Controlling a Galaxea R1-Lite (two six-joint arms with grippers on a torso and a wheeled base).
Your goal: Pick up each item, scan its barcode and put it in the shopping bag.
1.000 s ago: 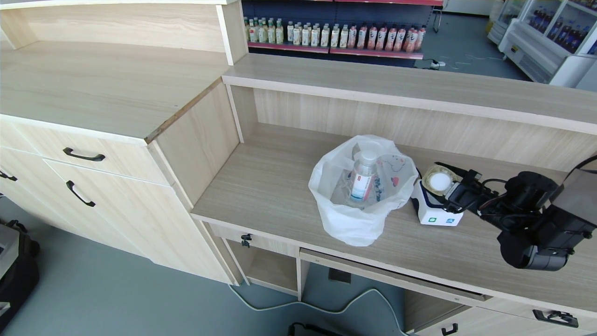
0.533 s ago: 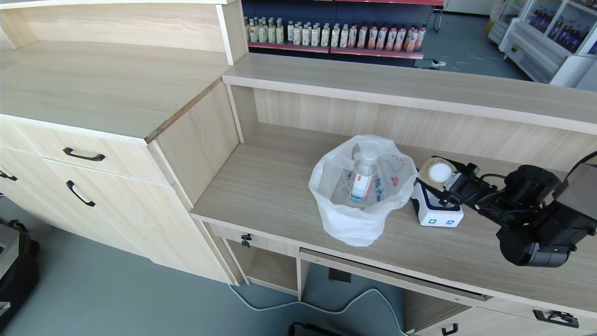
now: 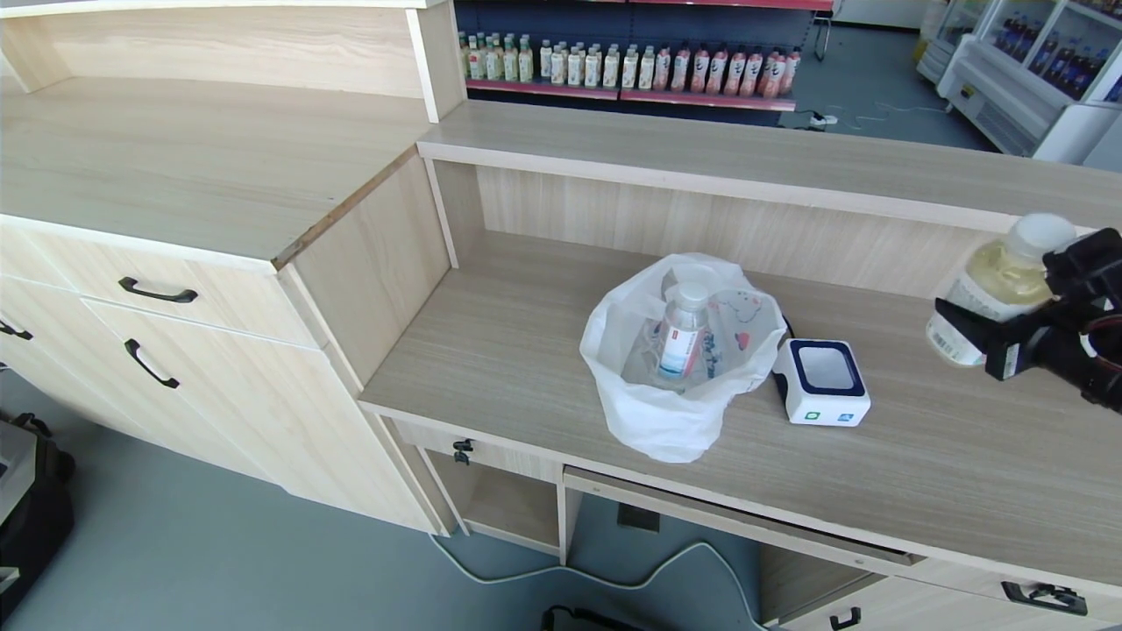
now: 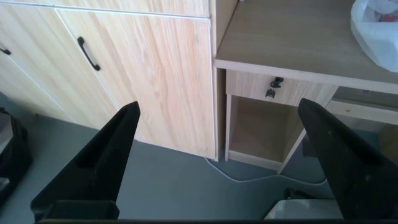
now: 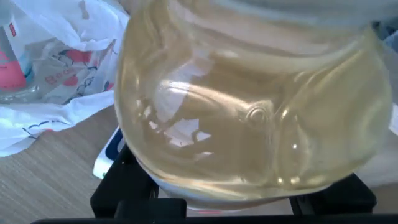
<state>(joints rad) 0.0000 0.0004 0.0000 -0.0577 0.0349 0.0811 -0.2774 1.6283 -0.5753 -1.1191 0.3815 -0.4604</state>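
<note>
We now grip the bottle [image 3: 999, 280] in our right pincer [image 3: 1026, 294] at three o'clock from the scanner [image 3: 822, 379], no longer over it. Scanning seems done; the bag [image 3: 666, 421] awaits. Our left pincer [image 4: 217, 104] gapes, empty.

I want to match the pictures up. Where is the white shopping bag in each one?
Head view: shopping bag mid-counter, beside the scanner.
Left wrist view: shopping bag far off on the counter.
Right wrist view: shopping bag beyond the held bottle.
Shared landmark: the wooden counter under it.
</note>
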